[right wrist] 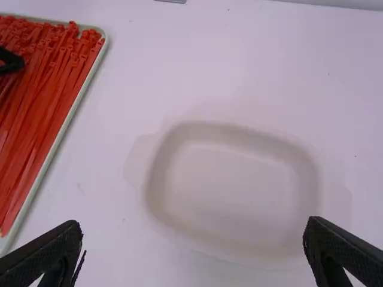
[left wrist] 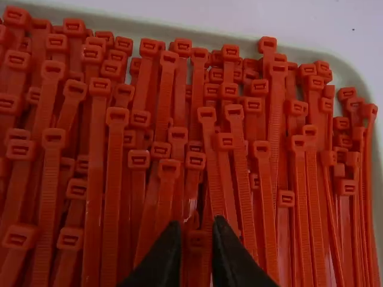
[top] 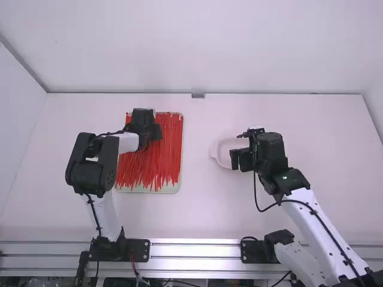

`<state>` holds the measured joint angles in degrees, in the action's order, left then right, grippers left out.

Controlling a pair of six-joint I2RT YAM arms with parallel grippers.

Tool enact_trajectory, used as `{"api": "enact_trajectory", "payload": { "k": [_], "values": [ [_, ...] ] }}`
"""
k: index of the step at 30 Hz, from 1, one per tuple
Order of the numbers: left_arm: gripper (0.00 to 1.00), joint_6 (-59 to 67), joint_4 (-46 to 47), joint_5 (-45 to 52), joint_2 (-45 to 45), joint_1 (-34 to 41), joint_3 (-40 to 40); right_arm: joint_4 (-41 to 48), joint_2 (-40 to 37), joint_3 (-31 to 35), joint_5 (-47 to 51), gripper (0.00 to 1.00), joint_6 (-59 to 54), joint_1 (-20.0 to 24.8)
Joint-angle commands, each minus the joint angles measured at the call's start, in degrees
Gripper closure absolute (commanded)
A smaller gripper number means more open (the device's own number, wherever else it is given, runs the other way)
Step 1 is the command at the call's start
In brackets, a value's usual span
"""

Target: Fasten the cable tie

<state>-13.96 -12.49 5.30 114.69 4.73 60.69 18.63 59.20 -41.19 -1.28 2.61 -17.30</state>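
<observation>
Red cable ties (top: 157, 156) heaped in a pale tray (top: 146, 189) on the left half of the white table (top: 287, 119), straps packed side by side and running along the tray's length. Close up, square heads (left wrist: 179, 119) at staggered levels, layered over one another, with the tray's rounded corner (left wrist: 353, 78) showing past them.

Left gripper (top: 143, 122) low over the far end of the heap, tips down among the straps. Set narrow (left wrist: 196, 224) — just a slim gap, with one orange strap running into it. Cannot tell whether that strap is pinched or merely lies between the tips.

Right gripper (top: 242, 158) on the right half of the table, well apart from the tray, hanging over a white dish (top: 220, 149). Spread wide (right wrist: 191, 230) and holding nothing — one fingertip (right wrist: 63, 239) off each end of the dish (right wrist: 233, 185), above it rather than touching. Tray edge (right wrist: 66, 125) and ties (right wrist: 36, 89) off to the side of the dish.
</observation>
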Motion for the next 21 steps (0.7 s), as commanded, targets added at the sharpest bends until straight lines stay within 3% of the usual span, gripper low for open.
{"api": "enact_trajectory", "payload": {
  "k": [1,11,16,21],
  "values": [
    [0.86,0.02,0.20,-0.24,0.72,0.22,-0.46,0.26,0.37,-1.92,-0.17,0.01,0.13,-0.33],
    [0.83,-0.17,0.85,-0.15,0.72,0.22,0.04,0.24,0.37,-1.92,-0.17,0.02,0.11,-0.33],
    [0.75,0.94,6.58,-0.46,0.72,0.96,3.58,0.15,0.37,-1.92,-0.17,0.02,0.11,-0.33],
    [0.76,3.26,12.61,-0.46,0.72,2.08,8.57,0.11,0.39,-1.92,-0.15,0.01,0.09,-0.33]
  ]
}}
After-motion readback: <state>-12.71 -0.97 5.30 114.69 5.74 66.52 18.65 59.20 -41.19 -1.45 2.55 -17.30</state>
